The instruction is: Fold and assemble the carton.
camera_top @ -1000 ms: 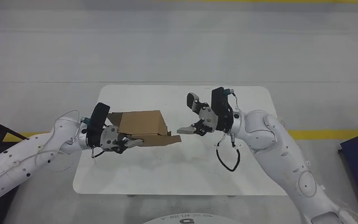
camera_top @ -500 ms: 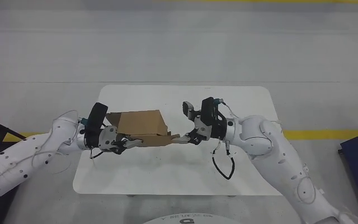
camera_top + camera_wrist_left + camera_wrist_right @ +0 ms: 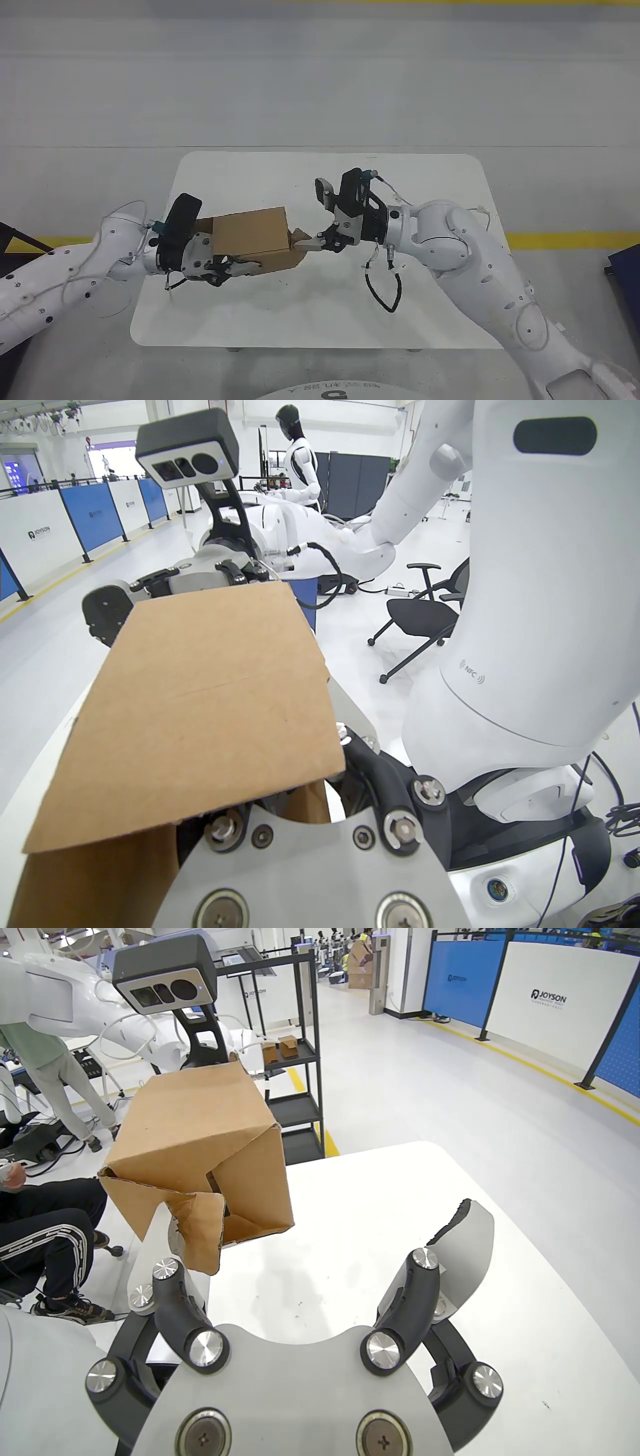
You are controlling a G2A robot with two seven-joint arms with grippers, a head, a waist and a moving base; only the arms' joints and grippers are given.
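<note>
carton point(image 3: 250, 232) in left fingers point(image 3: 352, 712), touching right fingers point(image 3: 314, 243)

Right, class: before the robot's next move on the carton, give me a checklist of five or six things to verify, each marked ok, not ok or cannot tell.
1. Hold: the left gripper clamps the carton: ok.
2. The right gripper is open: ok.
3. Contact: one right finger touches the end flap: ok.
4. Flap edge intact: not ok, ragged.
5. That end folded shut: not ok, gaping.
6. Carton's other end closed: cannot tell.
</note>
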